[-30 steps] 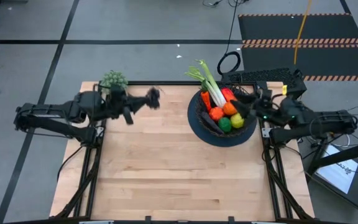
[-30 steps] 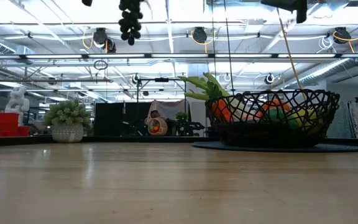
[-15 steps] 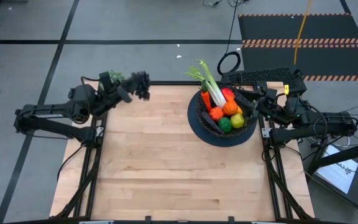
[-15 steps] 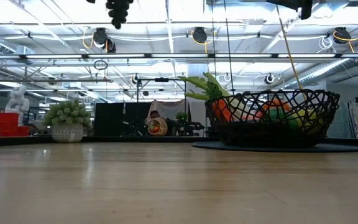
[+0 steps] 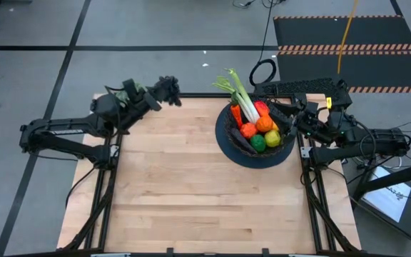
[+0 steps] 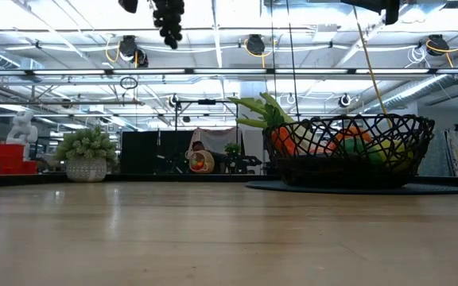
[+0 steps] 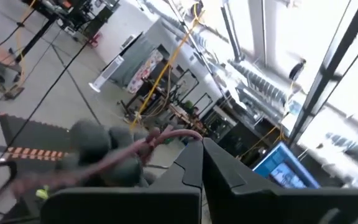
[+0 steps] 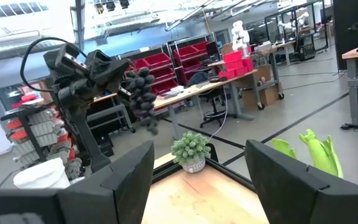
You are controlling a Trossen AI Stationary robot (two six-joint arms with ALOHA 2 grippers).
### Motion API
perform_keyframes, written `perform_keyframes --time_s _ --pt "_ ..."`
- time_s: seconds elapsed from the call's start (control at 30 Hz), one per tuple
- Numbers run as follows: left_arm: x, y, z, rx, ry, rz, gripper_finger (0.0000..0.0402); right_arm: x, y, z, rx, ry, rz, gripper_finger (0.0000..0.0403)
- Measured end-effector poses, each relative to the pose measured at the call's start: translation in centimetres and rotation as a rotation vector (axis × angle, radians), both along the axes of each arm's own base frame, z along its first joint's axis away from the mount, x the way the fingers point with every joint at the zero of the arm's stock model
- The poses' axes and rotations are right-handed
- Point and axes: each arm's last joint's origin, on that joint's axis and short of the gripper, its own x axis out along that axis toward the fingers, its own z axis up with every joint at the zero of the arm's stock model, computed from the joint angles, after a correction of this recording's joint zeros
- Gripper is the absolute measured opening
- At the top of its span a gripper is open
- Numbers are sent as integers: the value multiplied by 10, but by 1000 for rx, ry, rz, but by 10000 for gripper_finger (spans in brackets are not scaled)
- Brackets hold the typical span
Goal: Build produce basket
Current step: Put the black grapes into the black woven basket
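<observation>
High view: left arm lifts grapes, filled basket at right.

Table (image 5: 191,185) carries the basket (image 5: 256,155) near its far right edge, loaded with leek (image 5: 241,96), carrot (image 5: 235,114), oranges (image 5: 263,124), lime (image 5: 258,142) and lemon (image 5: 272,138). Left gripper (image 5: 155,96), jaws pinched on the grapes (image 5: 168,90), hangs high over the far left edge. Right gripper (image 5: 296,121) waits beside the basket, jaws spread.

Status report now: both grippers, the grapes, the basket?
Left gripper shut on grapes, high over table's far left. Right gripper open beside basket. Nothing between.
</observation>
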Motion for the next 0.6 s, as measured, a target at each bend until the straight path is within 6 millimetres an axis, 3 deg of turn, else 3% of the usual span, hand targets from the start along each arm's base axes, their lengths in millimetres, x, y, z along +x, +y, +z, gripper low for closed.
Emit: perform_keyframes --time_s 0.23,0.6 --pt "1 -2 0 155 126 5 0 0 1 0 15 -9 28 240" --pt "4 -6 -1 646 446 7 0 5 1 -2 14 11 24 187"
